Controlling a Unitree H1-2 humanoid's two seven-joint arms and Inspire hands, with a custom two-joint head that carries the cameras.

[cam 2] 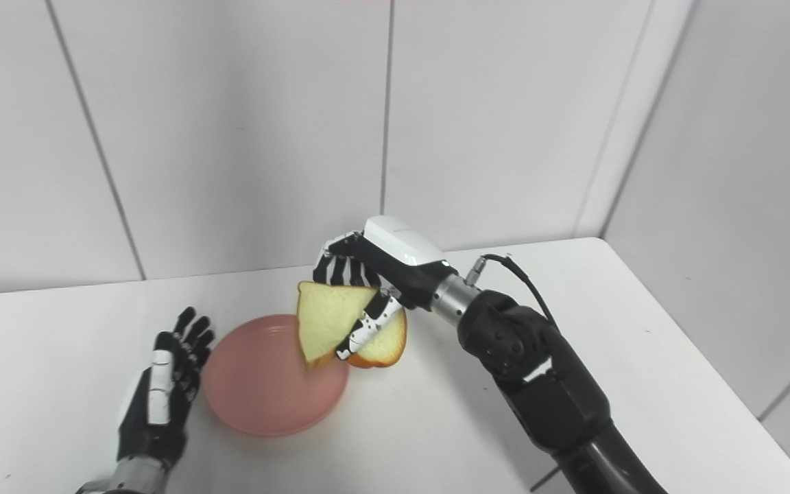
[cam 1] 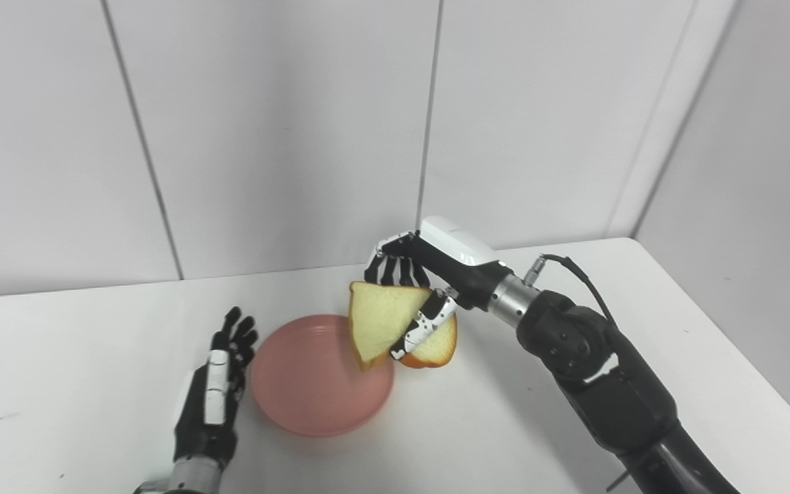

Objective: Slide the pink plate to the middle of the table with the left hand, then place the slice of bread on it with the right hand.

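A round pink plate (cam 1: 313, 384) lies on the white table (cam 1: 93, 343) near its middle. My left hand (cam 1: 220, 374) rests on the table just left of the plate, fingers straight and apart, holding nothing. My right hand (cam 1: 422, 288) is shut on a slice of bread (cam 1: 385, 322), thumb across its face and fingers behind it. The slice stands tilted on edge above the plate's right rim, its lower part over the plate. The scene also shows in the right eye view: plate (cam 2: 265, 387), bread (cam 2: 330, 319), left hand (cam 2: 162, 391), right hand (cam 2: 374, 274).
A white panelled wall (cam 1: 285, 137) stands right behind the table. The table's right edge (cam 1: 745, 357) runs diagonally beside my right arm. A cable (cam 1: 577, 271) loops off the right wrist.
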